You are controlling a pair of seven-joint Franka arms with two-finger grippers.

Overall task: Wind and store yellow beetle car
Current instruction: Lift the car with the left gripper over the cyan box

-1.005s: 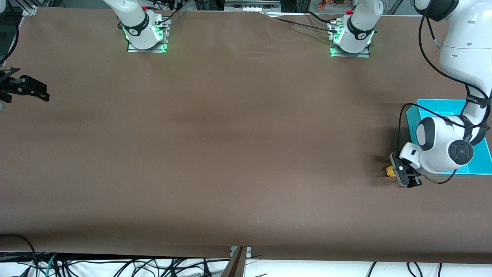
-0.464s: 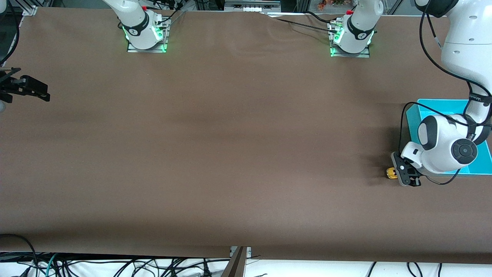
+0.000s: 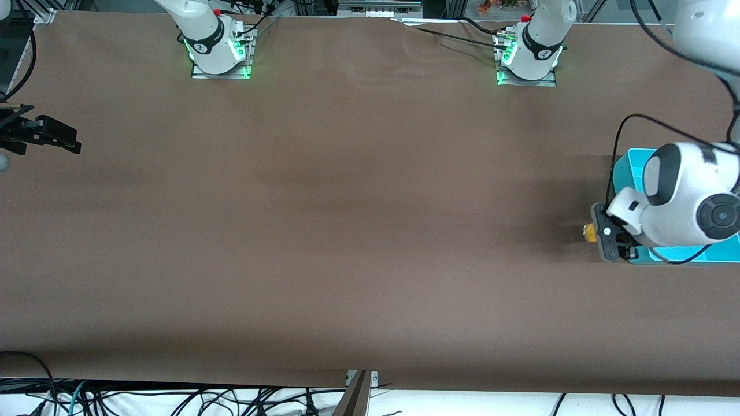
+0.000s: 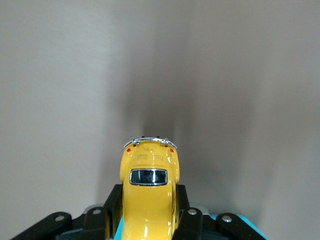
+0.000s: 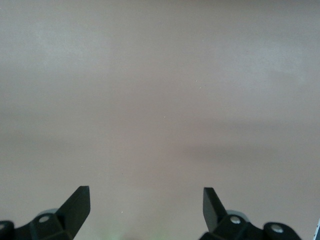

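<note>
The yellow beetle car [image 4: 148,186] is a small rounded toy with a dark window. My left gripper [image 4: 147,212] is shut on it, one black finger on each side of its body. In the front view the car [image 3: 589,231] pokes out of the left gripper [image 3: 604,238], held in the air at the edge of the blue bin [image 3: 708,252] that faces the right arm's end, toward the left arm's end of the table. My right gripper [image 5: 146,205] is open and empty. In the front view it [image 3: 66,140] waits at the right arm's end of the table.
The brown table [image 3: 347,219] stretches between the two arms. The two arm bases [image 3: 217,52] [image 3: 529,58] stand along the top of the front view. Cables hang below the table's near edge.
My left gripper has lifted the yellow car off the table and moved it toward the blue bin. The right gripper has barely shifted.
</note>
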